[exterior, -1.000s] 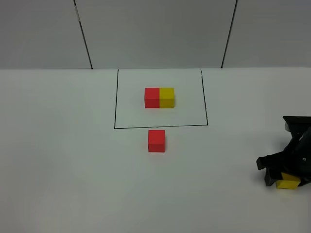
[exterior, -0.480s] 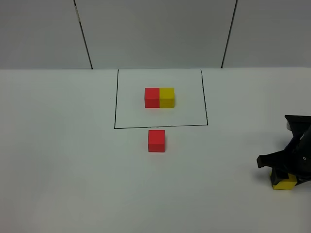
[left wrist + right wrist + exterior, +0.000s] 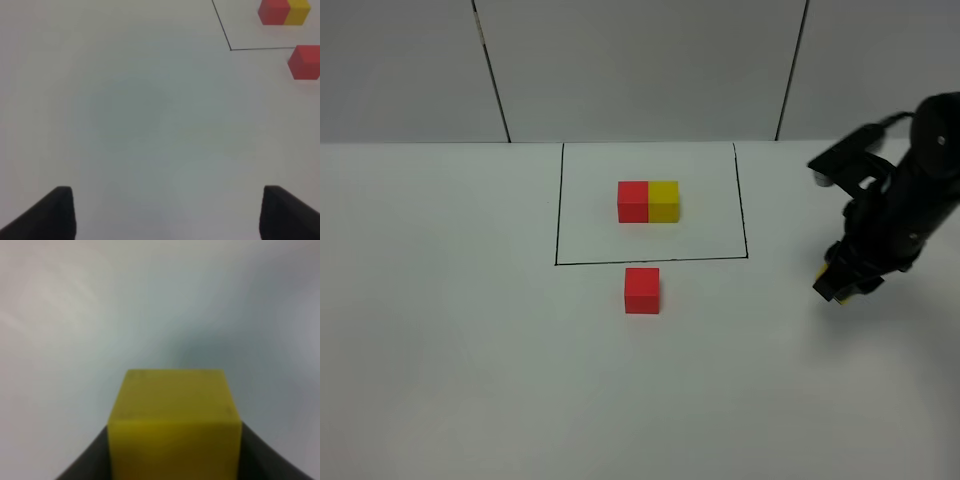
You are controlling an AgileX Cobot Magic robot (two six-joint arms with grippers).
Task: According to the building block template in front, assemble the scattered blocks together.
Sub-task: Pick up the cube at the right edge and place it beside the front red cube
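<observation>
So, the right fingers are clamping tight on the loose yellow cube, one finger pressing each side of it, and in the right wrist view that cube is filling the lower middle with the blurry white counter behind it. From the high camera the right arm is hanging over the right part of the counter, a bit outside the right line of the black outline, and the cube is looking lifted off the surface, though only a sliver of yellow is peeking out from the dark fingers there.

The left fingers are standing wide apart and holding nothing, just hovering over the counter.

The building block template is sitting inside the outline, red half on the left and yellow half on the right, the two touching. The loose red cube is sitting just outside the outline's near line, roughly in line with the template, and well apart from the gripped yellow one. The left wrist camera is catching a corner of the outline, the template and the red cube off at one edge, well away from those open fingers.
</observation>
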